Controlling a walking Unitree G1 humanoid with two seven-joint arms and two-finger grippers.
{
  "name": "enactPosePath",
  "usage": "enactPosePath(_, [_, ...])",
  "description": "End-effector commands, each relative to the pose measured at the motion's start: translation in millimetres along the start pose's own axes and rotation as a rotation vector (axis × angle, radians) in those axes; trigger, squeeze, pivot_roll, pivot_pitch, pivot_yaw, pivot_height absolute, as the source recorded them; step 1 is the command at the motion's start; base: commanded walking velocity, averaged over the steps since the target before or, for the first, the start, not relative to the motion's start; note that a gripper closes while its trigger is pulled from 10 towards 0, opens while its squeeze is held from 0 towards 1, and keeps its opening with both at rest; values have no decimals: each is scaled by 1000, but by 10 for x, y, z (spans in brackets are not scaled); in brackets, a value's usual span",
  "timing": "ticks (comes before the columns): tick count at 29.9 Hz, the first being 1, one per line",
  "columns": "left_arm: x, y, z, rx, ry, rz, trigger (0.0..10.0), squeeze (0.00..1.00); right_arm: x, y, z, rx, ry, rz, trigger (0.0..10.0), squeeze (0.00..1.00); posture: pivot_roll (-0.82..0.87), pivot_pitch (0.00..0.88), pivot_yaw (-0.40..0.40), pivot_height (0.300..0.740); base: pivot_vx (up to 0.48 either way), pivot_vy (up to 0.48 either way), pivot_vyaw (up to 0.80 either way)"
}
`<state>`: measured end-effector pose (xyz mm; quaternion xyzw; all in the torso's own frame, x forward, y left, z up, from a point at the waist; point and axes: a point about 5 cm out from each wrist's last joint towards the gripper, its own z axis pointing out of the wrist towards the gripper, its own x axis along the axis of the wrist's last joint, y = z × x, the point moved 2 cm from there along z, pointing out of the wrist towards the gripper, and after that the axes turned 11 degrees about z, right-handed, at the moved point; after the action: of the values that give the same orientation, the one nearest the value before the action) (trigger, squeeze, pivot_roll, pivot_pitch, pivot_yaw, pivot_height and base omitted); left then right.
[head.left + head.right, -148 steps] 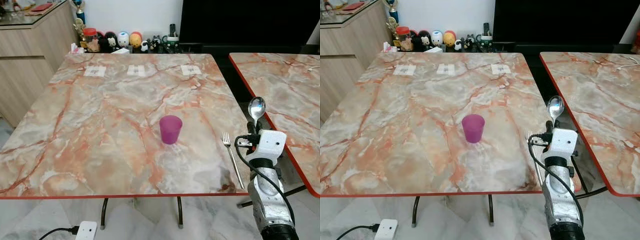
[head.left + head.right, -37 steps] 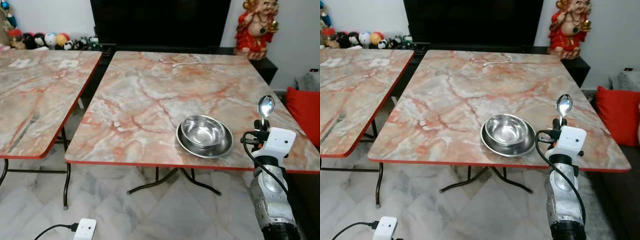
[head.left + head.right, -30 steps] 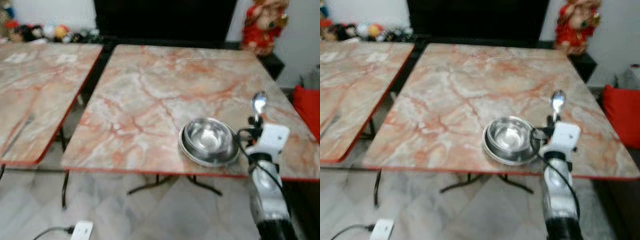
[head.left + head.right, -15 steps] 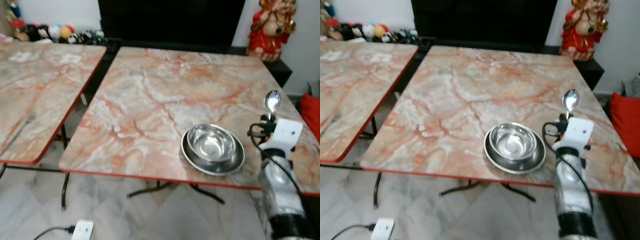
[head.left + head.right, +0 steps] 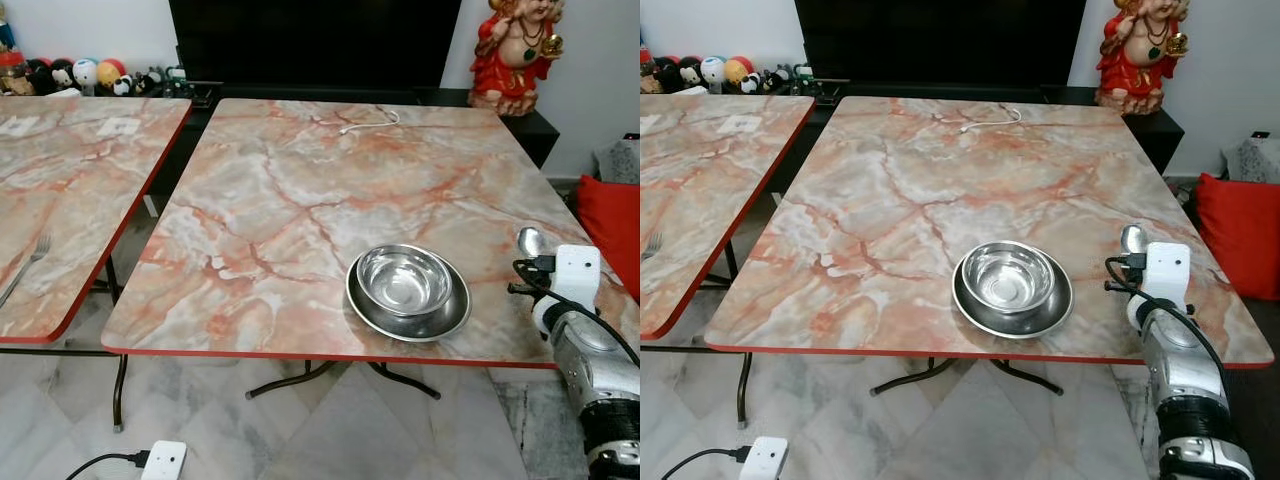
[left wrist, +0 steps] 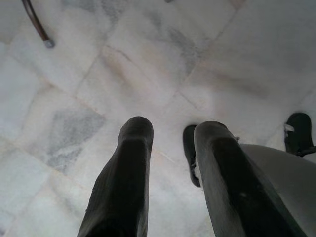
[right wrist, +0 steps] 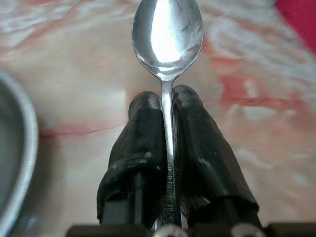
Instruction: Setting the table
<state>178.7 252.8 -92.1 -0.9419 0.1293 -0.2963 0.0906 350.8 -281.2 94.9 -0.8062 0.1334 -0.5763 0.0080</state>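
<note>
Spoon (image 7: 167, 34) sits pinched by its handle in the right tool (image 7: 168, 106), bowl-end out over the marble worktop (image 5: 300, 200), just right of the stacked steel bowls (image 5: 408, 290). Left tool (image 6: 170, 136) hangs parted above the floor.

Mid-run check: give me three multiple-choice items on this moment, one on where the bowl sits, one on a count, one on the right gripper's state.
1. Where is the bowl?
A. in the plate near the table's front edge
B. on the floor
C. beside the fork

2. How many spoons show?
A. none
B. one
C. three

3. What is the right gripper doing?
A. open over the bowl
B. shut on the spoon
C. pressing the plate

Answers: 1 A, the bowl nests in the plate by the red edge. 2 B, a single spoon stands above the wrist. 3 B, both fingers pinch its handle.
</note>
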Motion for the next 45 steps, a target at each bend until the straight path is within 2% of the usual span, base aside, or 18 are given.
enactPosePath(1, [-78,7,-16,-6,-24,-13,10000,0,-73,-11,23,20,-53,39,10000,0,64,7,-38,740,0,0,0])
enactPosePath(3, [-74,10,-15,-6,-23,-13,10000,0,-85,-20,34,32,-66,43,10000,0,65,6,-37,740,0,0,0])
enactPosePath(7, [-27,109,10,-16,-18,-11,10000,0,-166,-44,57,48,-106,5,10000,0,65,6,-37,740,0,0,0])
enactPosePath(11, [7,202,26,-26,-14,-6,10000,0,-183,-44,74,40,-116,14,10000,0,73,0,-33,740,0,0,0])
enactPosePath(17, [24,261,34,-31,-13,1,10000,0,-189,-82,104,48,-103,4,10000,0,75,0,-32,740,0,0,0])
enactPosePath(20, [15,247,31,-29,-14,3,10000,0,-181,-108,116,51,-87,-5,10000,0,81,0,-30,740,0,0,0])
enactPosePath(24, [-1,74,14,-11,-15,4,10000,0,-195,-168,135,69,-94,-9,10000,0,84,0,-29,740,0,0,0])
enactPosePath(27, [11,42,13,-8,-13,6,10000,0,-212,-198,146,70,-98,-16,10000,0,84,0,-28,740,0,0,0])
enactPosePath(36, [17,51,16,-7,-12,8,10000,0,-237,-270,170,75,-102,-27,10000,0,94,0,-29,740,0,0,0])
enactPosePath(45, [-3,52,11,-5,-17,4,10000,0,-245,-258,181,50,-106,-30,10000,0,108,5,-28,740,0,0,0])
